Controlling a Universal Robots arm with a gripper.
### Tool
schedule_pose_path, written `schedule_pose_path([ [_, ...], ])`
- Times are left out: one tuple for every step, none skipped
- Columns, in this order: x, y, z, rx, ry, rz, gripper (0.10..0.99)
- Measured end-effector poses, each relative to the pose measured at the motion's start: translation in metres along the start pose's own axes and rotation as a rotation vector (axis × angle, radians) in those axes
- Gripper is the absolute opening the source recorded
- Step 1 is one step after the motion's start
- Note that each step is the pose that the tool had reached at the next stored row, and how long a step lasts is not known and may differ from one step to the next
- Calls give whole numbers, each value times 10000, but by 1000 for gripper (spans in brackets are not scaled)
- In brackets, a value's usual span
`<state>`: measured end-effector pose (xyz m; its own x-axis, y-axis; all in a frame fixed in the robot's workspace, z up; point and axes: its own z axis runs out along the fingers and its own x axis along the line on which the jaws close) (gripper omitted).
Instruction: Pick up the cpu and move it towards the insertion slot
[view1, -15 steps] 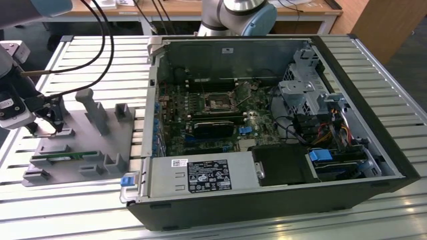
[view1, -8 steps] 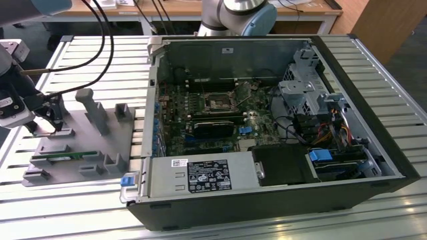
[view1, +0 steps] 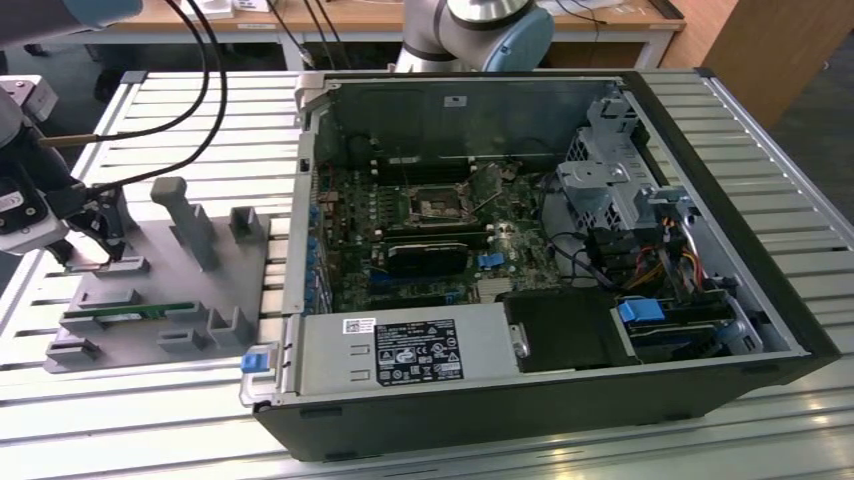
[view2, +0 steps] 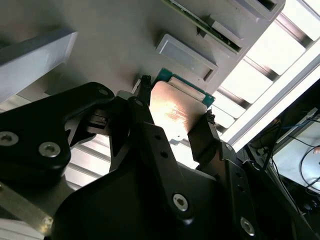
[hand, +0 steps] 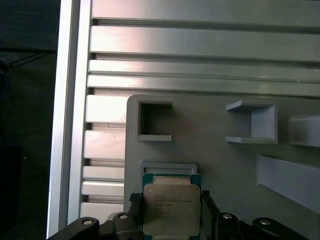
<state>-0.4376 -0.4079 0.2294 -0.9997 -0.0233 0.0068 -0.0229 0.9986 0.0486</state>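
gripper (view1: 96, 240) is down over the grey fixture tray (view1: 200, 290) at the exterior view's left, on the slatted desk (view1: 134, 400), well apart from the open pc case (view1: 534, 420)

cpu (hand: 171, 207) sits between the fingers (view2: 200, 135) in both wrist views. They're closed in on two opposite edges and pinch the chip across its width, pads flush against the rim as far as I can see. One free edge is right at the raised frame of its nest on the tray. Can't tell whether it's clear of the tray or resting on it

insertion slot (view1: 438, 205) is on the motherboard inside the case, silver frame with a dark centre, toward the back wall. The case's side wall stands between it and the gripper (the green memory stick (view1: 127, 312) lies in another holder on the same tray, nothing near it)

handling, my read:
- light, thin and rigid, so it won't flex or sag; weight is no issue
- metal lid is smooth and likely slick, and there's very little edge height to bite on, so the hold depends on the rim of the green board
- edges are the right place to hold it; underside contacts are the fragile part and should touch nothing
- narrow pads on two sides mean it could pivot if the grip is off-centre; in the first wrist view they look about mid-edge, which is good
- moderate squeeze only, since the board corners could chip
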Motion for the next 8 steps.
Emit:
schedule_pose_path([
  [0, 1, -4, 0, 0, 0, 545],
  [0, 1, -8, 0, 0, 0, 545],
  [0, 2, -12, 0, -1, 0, 545],
  [0, 3, -16, 0, 0, 0, 545],
  [0, 4, -20, 0, 0, 0, 545],
  [0, 5, -24, -1, -1, 0, 545],
  [0, 6, -28, 0, 0, 0, 545],
  [0, 7, -33, 0, 0, 0, 545],
])
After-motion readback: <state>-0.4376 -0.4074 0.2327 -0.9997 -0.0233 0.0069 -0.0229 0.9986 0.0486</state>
